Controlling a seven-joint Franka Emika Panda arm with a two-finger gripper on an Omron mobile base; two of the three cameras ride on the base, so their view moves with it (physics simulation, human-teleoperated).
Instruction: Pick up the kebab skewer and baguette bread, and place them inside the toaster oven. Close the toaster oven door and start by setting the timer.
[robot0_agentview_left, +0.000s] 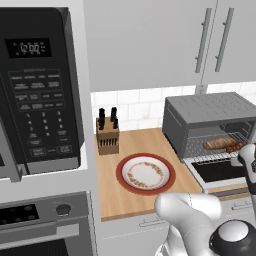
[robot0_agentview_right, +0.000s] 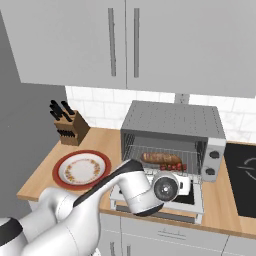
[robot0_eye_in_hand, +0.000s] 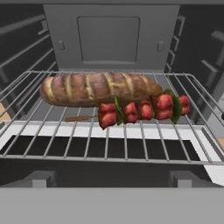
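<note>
The toaster oven (robot0_agentview_right: 172, 137) stands open straight ahead of the gripper (robot0_eye_in_hand: 109, 183), its drop-down door (robot0_agentview_right: 195, 197) lying flat just below the hand. Both foods already rest on the wire rack (robot0_eye_in_hand: 109, 140) in front of the fingers, which stand wide apart and hold nothing. The bread (robot0_eye_in_hand: 98, 89) lies farther in, its long axis running across the hand's line of sight, side to side. The skewer (robot0_eye_in_hand: 142, 109) lies nearer, touching the loaf's front, also crosswise but slightly slanted, its bare stick end pointing to the hand's left. The risk I see: swinging the door up could catch the skewer if it sits too near the rack's front edge, or the hand could nudge the rack while reaching under the door
</note>
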